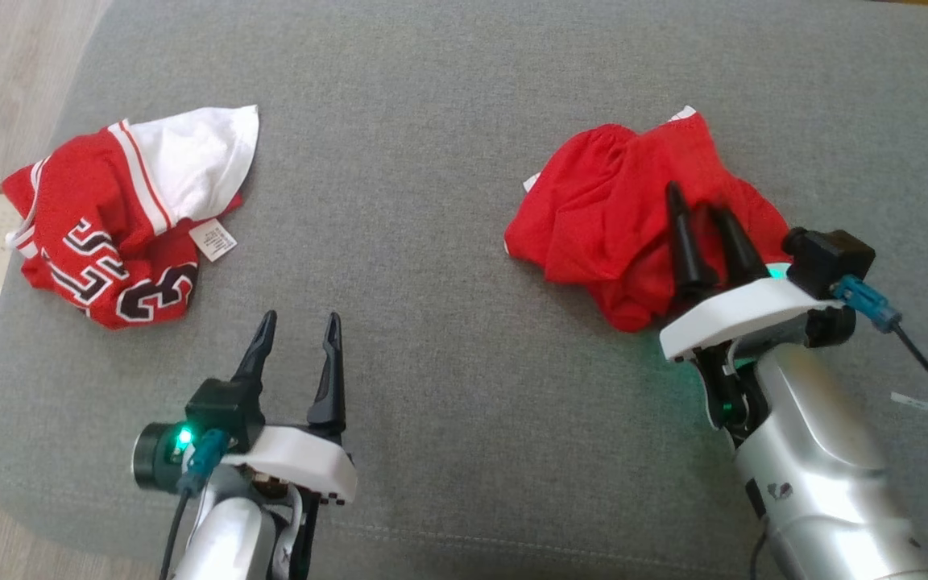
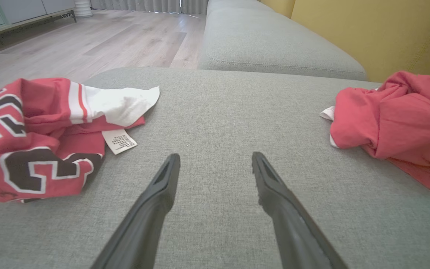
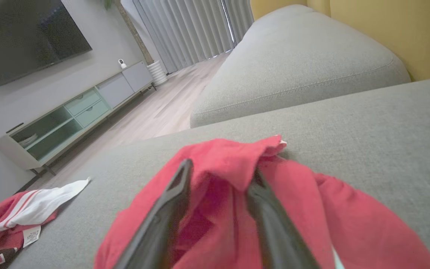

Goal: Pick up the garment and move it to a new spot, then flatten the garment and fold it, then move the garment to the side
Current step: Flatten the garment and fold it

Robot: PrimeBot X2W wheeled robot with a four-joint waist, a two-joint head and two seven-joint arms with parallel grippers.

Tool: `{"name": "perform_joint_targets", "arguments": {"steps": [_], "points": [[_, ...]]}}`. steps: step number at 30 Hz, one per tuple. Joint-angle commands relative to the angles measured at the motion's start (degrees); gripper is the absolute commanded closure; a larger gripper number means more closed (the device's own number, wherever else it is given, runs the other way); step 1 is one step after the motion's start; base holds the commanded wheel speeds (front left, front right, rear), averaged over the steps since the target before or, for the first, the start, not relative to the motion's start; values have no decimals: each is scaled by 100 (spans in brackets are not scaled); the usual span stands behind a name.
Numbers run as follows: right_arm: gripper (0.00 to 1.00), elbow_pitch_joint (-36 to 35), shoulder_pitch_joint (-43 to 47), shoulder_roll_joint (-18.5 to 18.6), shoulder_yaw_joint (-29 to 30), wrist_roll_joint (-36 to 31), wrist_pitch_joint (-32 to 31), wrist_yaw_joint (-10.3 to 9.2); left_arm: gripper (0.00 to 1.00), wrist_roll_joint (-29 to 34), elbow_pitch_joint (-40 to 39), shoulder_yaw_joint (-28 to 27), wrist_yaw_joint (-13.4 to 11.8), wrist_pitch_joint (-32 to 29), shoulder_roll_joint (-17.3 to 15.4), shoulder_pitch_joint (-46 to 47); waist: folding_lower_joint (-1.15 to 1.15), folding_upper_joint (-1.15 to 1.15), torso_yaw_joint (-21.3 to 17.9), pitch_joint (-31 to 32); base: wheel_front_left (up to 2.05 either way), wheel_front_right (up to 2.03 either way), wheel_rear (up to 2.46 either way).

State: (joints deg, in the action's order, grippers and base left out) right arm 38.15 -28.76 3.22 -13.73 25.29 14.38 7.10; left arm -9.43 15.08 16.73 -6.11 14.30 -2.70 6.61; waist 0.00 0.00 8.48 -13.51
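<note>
The garment (image 1: 601, 217) is lying in a crumpled red heap on the right side of the sofa (image 1: 432, 387), right under the right end effector (image 1: 696, 199). Its two fingers are standing partly apart and poking into the cloth, with a fold sitting between them. I cannot tell if they are squeezing it. The left end effector (image 1: 300, 317) is wide open, holding nothing. A jersey (image 1: 85, 234) is lying far left. The right arm is hiding the garment's near edge.

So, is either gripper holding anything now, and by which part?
Left gripper: nothing, open over the sofa. Right gripper: straddles a raised fold of the plain red garment; a firm hold cannot be told.
</note>
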Motion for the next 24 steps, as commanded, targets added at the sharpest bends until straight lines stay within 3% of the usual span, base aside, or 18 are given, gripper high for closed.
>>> {"name": "perform_joint_targets", "arguments": {"steps": [1,2,8,13,24], "points": [[80,-234,-137,-35,-112,-6,61,39,0,-30,-157,-132,-29,70,-18,190,0,0,-5,12,0,0,0],[100,-287,-135,-35,-89,-21,61,39,0,-33,-152,-123,-30,70,-18,193,0,0,-7,20,0,0,0],[100,-522,-90,-35,175,-150,61,39,0,-81,-71,-69,-31,70,-18,149,0,0,-17,122,0,0,0],[100,-1033,-197,24,811,-364,62,39,0,-71,-55,-88,-40,70,-18,118,0,0,-90,224,0,0,0],[100,-1781,-1045,955,1482,-699,-49,39,0,-188,-38,-17,-35,70,-18,14,0,0,-354,354,0,0,0]]}}
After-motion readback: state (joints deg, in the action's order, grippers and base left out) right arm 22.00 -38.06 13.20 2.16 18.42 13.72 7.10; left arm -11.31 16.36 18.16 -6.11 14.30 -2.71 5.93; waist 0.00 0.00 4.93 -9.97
